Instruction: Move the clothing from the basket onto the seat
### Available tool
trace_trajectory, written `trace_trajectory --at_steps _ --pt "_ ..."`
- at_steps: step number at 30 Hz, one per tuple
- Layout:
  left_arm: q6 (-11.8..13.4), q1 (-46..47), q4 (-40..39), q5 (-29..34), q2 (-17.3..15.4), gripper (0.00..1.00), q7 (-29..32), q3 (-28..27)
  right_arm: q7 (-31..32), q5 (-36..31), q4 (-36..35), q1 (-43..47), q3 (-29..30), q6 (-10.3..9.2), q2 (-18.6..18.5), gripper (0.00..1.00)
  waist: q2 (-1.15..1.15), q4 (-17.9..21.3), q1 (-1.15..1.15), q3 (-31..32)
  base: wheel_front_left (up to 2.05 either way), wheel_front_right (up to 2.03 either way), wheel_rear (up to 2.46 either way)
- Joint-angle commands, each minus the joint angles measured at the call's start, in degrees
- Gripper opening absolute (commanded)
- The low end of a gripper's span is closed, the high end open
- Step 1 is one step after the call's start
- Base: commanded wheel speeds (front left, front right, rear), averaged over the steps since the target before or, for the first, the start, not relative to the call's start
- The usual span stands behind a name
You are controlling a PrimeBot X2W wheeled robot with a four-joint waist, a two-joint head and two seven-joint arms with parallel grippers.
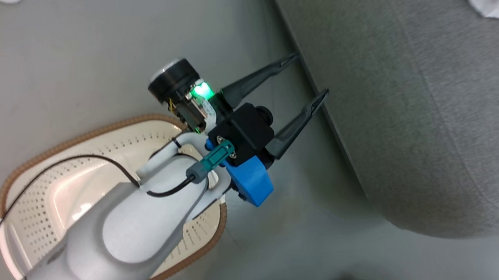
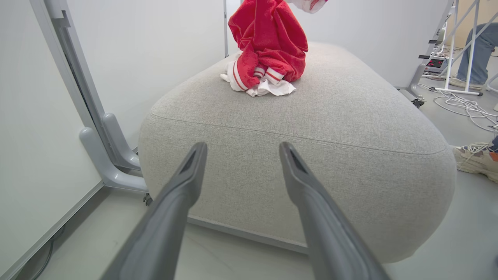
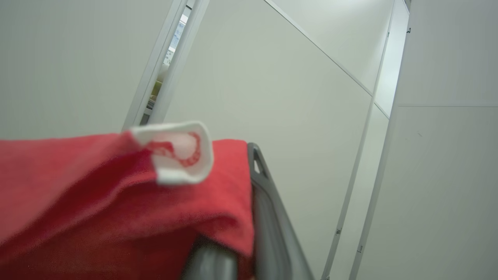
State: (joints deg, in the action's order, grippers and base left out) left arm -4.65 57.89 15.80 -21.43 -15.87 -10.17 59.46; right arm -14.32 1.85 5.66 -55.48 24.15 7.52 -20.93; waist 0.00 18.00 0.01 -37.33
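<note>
The left gripper [image 1: 307, 76] is spread wide and holds nothing. In the head view its fingers [image 1: 294, 124] point toward 2 o'clock, at the side of the seat [image 1: 410, 97]. The basket [image 1: 53, 195] lies at 8 o'clock from it. The right gripper [image 3: 255, 171] is clamped on red clothing [image 3: 116, 194], which drapes over it. In the left wrist view the clothing rises at 12 o'clock, with its white-striped lower end resting on the seat top.
</note>
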Motion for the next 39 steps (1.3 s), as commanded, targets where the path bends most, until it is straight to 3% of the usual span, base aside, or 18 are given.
trace_trajectory --at_steps 1,5,10,19,26,27,29,30,39 --pt "0.2 1.4 -0.8 0.5 -0.5 1.00 0.3 -0.2 0.4 0.6 1.1 -1.8 1.4 -0.06 -2.5 0.00 0.00 -1.0 -0.01 -4.1 0.00 0.00 0.00" --pt "0.0 3.8 -2.6 1.4 -1.3 1.00 1.4 -0.5 0.8 1.1 7.6 -4.7 6.0 -0.06 -9.7 0.00 0.00 -1.8 -0.01 -8.6 0.00 0.00 0.00" --pt "-0.1 6.0 -4.3 2.0 -2.3 1.00 2.1 -0.6 0.1 -0.4 17.8 -3.9 10.0 -0.06 -12.6 0.00 0.00 -2.5 -0.01 -12.9 0.00 0.00 0.00" --pt "0.2 6.0 -4.9 2.1 -4.0 1.00 2.3 -0.2 -0.7 -6.7 29.6 -3.4 12.9 -0.06 -4.1 0.00 0.00 -3.0 -0.01 -15.0 0.00 0.00 0.00" --pt "0.5 6.1 -5.0 1.9 -4.7 1.00 2.6 -0.2 -0.9 -9.9 29.9 -2.5 15.8 -0.06 1.9 0.00 0.00 -2.5 -0.01 -14.1 0.00 0.00 0.00" --pt "0.6 6.0 -5.0 1.8 -4.8 1.00 2.6 -0.1 -0.9 -10.0 29.3 -1.8 15.9 -0.06 2.5 0.08 0.00 -2.3 -0.01 -13.7 0.00 0.00 0.00" --pt "0.7 5.7 -4.8 1.7 -4.8 1.00 2.3 0.0 -0.9 -9.7 28.0 -0.5 16.0 -0.06 3.2 0.95 0.00 -2.1 -0.01 -12.7 0.00 0.00 0.00" --pt "0.9 5.4 -4.6 1.5 -4.7 1.00 2.0 0.0 -0.9 -9.4 27.5 0.3 15.8 -0.06 3.6 1.00 0.00 -1.9 -0.01 -12.0 0.00 0.00 0.00" --pt "1.9 1.5 -2.0 -0.4 -3.3 1.00 -1.2 0.3 -0.9 -6.6 23.5 11.2 12.2 -0.06 5.5 1.00 0.00 -1.5 -0.01 -3.4 0.00 0.00 0.00"
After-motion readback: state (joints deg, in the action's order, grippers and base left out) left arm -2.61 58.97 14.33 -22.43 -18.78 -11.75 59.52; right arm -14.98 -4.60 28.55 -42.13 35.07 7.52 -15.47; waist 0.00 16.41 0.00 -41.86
